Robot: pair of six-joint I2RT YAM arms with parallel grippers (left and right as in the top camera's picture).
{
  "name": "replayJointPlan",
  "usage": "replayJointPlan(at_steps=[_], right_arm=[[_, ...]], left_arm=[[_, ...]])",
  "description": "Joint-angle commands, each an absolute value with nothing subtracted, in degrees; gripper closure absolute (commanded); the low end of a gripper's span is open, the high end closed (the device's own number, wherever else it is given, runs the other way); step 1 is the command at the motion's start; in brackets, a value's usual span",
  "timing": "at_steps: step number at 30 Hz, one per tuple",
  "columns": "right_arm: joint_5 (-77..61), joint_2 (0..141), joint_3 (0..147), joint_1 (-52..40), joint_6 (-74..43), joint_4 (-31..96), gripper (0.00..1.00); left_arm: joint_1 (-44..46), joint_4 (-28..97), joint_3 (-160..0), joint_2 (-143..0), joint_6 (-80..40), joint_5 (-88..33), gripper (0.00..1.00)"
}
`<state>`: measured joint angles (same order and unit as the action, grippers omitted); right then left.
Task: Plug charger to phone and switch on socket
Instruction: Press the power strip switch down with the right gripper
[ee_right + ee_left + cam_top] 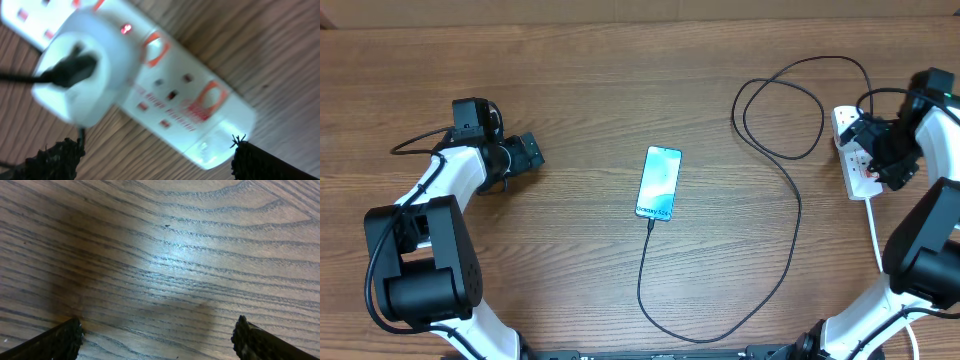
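On the white socket, a red light glows.

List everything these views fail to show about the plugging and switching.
- Overhead: the right claw covers part of the socket; switches hidden.
- Right wrist: blur makes switch positions unreadable.
- Overhead: the charger tip at the phone is too small to confirm seated.
- Left wrist: left claw, all but its fingertips, cut off by the bottom edge.

the brown tabletop shows dark wavy grain, the phone screen glows light blue, the charger cable is black, and the white socket carries red switches.
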<state>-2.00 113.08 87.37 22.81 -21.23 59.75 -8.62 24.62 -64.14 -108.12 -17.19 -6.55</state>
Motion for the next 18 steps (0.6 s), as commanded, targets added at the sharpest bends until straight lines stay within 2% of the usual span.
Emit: replayJointPlan(at_steps=[1,18], right_arm=[[-3.14,111.94,87.42,21.8,-19.2,59.66,0.0],[-3.11,111.94,87.42,21.76,-19.2,57.91,0.0]], left_arm=[[-8.99,26.09,-61.76,-111.31,-17.37,-5.37,0.01],[-8.97,26.09,-61.76,-111.31,-17.37,-5.37,0.0]])
